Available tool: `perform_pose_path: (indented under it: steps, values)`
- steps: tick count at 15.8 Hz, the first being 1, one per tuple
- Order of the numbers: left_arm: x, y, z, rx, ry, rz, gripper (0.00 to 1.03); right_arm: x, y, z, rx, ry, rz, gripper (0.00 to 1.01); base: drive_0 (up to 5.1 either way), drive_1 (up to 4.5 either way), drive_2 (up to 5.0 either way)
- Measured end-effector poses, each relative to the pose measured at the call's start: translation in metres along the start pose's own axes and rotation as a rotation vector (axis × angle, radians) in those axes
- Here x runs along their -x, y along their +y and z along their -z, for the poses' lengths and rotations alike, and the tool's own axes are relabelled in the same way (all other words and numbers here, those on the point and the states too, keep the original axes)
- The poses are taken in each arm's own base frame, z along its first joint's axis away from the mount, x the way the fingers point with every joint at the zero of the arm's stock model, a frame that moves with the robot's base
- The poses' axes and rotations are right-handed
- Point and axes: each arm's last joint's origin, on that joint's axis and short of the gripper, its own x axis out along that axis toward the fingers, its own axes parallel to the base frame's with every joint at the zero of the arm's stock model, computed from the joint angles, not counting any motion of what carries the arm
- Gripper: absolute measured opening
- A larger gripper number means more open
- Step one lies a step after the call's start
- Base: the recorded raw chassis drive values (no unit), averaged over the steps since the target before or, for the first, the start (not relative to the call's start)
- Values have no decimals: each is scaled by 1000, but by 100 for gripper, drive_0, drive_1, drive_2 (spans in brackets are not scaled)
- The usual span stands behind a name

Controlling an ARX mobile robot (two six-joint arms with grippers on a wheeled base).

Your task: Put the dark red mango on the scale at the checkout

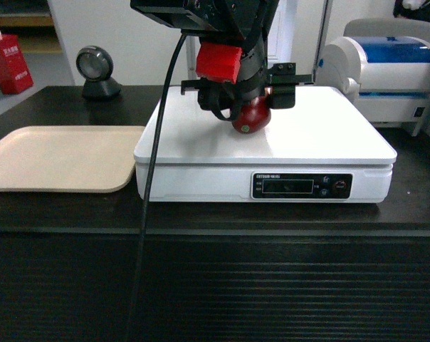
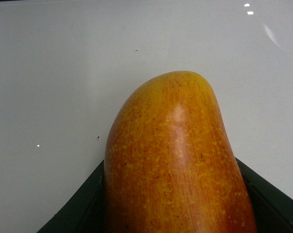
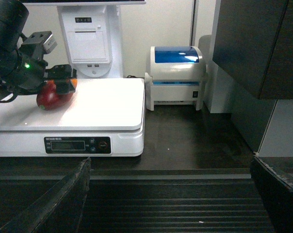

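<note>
Left gripper [image 1: 249,96] opening around the mango [image 1: 250,114], fruit below it touching the scale [image 1: 322,135] on the checkout [image 1: 201,285]. Glossy, firm, probably slippery and prone to rolling; best gripped across the middle. Right gripper [image 3: 170,194] spread wide, holding nothing

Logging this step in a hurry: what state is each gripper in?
Left gripper: opening around the glossy dark red mango, over the white flat-topped scale.
Right gripper: open, holding nothing.

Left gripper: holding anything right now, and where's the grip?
No. The left gripper is opening around the dark red mango, letting go of its upper end from above; the lower end sits on or just above the scale platform. The right gripper holds nothing.
</note>
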Motion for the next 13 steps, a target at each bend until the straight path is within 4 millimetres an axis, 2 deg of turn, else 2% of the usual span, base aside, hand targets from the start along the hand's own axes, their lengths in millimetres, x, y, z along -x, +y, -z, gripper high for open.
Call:
perform_pose_path:
  steps: [1, 3, 6, 8, 10, 13]
  values:
    - [-4, 1, 3, -11, 4, -6, 80, 0, 0, 0, 0, 0, 0, 98, 0, 0, 0]
    - [-5, 1, 4, -22, 3, -1, 100, 0, 0, 0, 0, 0, 0, 98, 0, 0, 0]
    - [-4, 0, -2, -26, -33, 19, 98, 0, 0, 0, 0, 0, 0, 98, 0, 0, 0]
    - [5, -1, -10, -39, -88, 41, 98, 0, 0, 0, 0, 0, 0, 98, 0, 0, 0]
    - [30, -1, -27, -55, -184, 100, 98, 0, 0, 0, 0, 0, 0, 98, 0, 0, 0]
    - [77, -4, -48, -115, -322, 288, 98, 0, 0, 0, 0, 0, 0, 98, 0, 0, 0]
